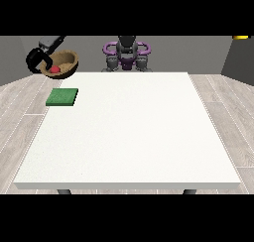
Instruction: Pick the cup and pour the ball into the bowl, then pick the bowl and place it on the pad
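A brown wooden bowl (64, 62) hangs in the air beyond the table's far left corner, tilted towards the camera. A red ball (55, 69) lies inside it. The black hand at the view's left (35, 60) curls round the bowl's left rim and holds it up. A flat green pad (62, 97) lies on the white table (134, 137) near its far left corner, below and a little in front of the bowl. Part of the yellow cup shows at the view's top right edge. The other hand is out of sight.
The robot's torso (127, 52) stands behind the table's far edge. Wooden floor surrounds the table on all sides. Nothing else lies on the tabletop besides the pad.
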You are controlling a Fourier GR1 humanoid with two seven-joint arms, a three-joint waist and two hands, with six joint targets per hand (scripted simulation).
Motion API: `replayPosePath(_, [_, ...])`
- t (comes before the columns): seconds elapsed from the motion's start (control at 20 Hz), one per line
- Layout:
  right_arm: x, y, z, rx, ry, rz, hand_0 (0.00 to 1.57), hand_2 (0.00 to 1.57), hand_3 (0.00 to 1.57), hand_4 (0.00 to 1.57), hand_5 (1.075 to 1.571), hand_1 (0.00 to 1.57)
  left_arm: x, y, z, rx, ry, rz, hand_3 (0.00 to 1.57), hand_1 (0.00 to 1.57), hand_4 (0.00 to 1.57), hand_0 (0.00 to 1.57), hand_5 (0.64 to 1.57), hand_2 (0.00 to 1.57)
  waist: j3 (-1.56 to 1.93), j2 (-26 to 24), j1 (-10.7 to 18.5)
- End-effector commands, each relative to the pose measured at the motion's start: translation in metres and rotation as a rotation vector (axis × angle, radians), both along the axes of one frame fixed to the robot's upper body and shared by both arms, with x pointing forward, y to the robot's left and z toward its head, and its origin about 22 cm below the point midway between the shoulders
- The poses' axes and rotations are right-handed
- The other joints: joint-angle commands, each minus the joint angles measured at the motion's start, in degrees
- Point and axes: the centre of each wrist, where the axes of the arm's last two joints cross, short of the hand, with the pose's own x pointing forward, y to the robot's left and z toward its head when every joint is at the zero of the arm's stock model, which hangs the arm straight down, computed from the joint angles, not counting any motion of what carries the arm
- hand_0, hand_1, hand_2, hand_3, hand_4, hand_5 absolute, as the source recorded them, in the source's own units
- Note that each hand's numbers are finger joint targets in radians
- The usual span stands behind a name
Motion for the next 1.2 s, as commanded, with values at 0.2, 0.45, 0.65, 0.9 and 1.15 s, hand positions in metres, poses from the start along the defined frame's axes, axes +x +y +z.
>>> replayPosePath(0.2, [0.004, -0.025, 0.026, 0.026, -0.117, -0.016, 1.57, 1.57, 0.46, 1.11, 1.567, 1.57, -0.001, 0.005, 0.023, 0.022, -0.113, -0.008, 0.0, 0.0, 1.21, 0.0, 1.555, 0.0, 0.06, 6.38, 0.8])
replayPosePath(0.45, [0.0, -0.009, -0.018, 0.105, -0.131, -0.08, 1.57, 1.57, 0.44, 1.06, 1.569, 1.57, -0.009, 0.012, 0.011, 0.027, -0.128, -0.041, 0.0, 0.0, 1.21, 0.0, 1.553, 0.0, 0.08, 8.72, 3.61])
replayPosePath(0.65, [0.013, -0.001, -0.009, 0.152, -0.124, -0.041, 1.57, 1.57, 0.54, 1.02, 1.571, 1.57, -0.007, 0.012, 0.006, 0.032, -0.118, -0.026, 0.0, 0.0, 1.21, 0.0, 1.555, 0.0, 0.04, 7.72, 2.56])
replayPosePath(0.9, [0.008, -0.008, -0.024, 0.253, -0.138, -0.156, 1.57, 1.57, 0.74, 0.9, 1.569, 1.57, -0.002, -0.003, 0.022, 0.048, -0.104, -0.031, 0.0, 0.0, 1.2, 0.0, 1.559, 0.0, 0.11, 6.75, 3.46])
replayPosePath(1.15, [0.003, -0.043, 0.02, 0.134, -0.158, -0.219, 1.57, 1.57, 1.09, 0.0, 1.55, 1.57, -0.008, 0.012, 0.031, 0.031, -0.136, -0.029, 0.0, 0.0, 1.19, 0.0, 1.563, 0.0, 0.06, 8.92, 2.88])
